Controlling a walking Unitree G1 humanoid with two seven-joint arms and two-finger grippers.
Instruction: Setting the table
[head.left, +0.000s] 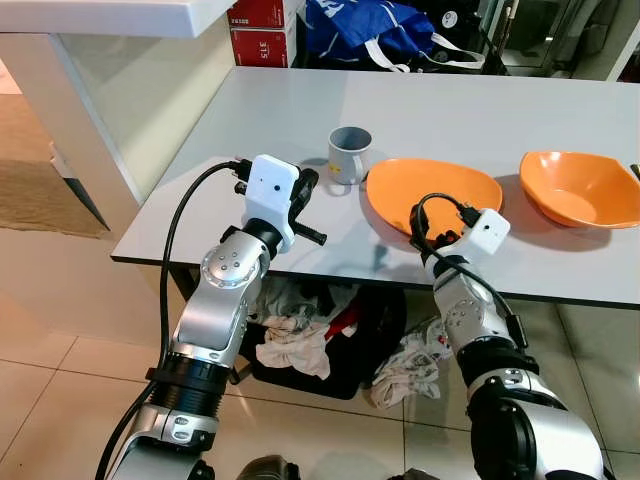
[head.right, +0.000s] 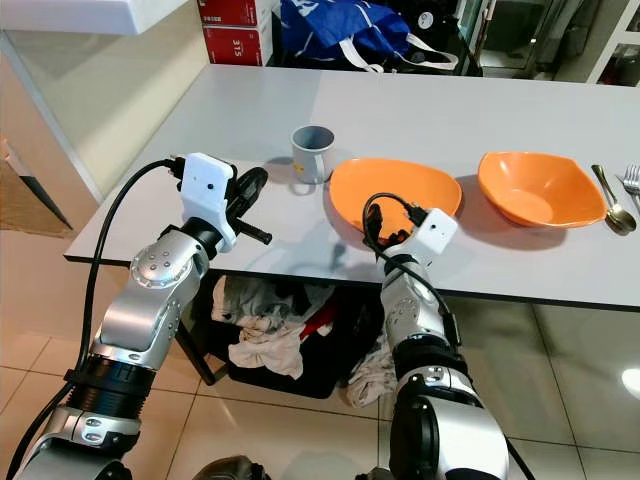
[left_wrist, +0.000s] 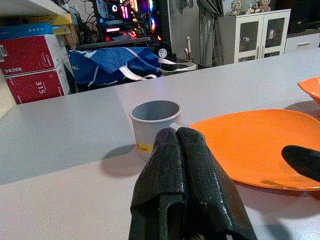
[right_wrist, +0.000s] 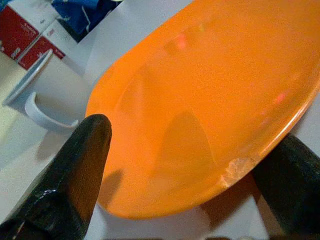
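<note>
From my remote station, reading across the grey table (head.right: 520, 120) left to right. The left gripper (head.left: 305, 195) hovers over the table's near edge, its two black fingers pressed together and holding nothing; in the left wrist view they point straight at the cup. The grey cup (head.left: 349, 153) stands upright just beyond it, close beside the plate's left rim but apart from it.

Next comes the orange plate (head.left: 435, 195), lying flat. The right gripper (right_wrist: 190, 200) sits at the plate's near rim with its fingers spread wide, one on each side of the edge; the right wrist view shows the rim between them, yet I cannot tell whether either pad touches it, so I log no grasp.

Further right the orange bowl (head.right: 540, 187) rests close beside the plate, and at the far right edge a spoon (head.right: 610, 205) and a fork (head.right: 630, 178) lie side by side.

My judgement: crockery and cutlery are on the table but loosely spread. Arranging plate, bowl, cup and cutlery into a place setting remains.
</note>
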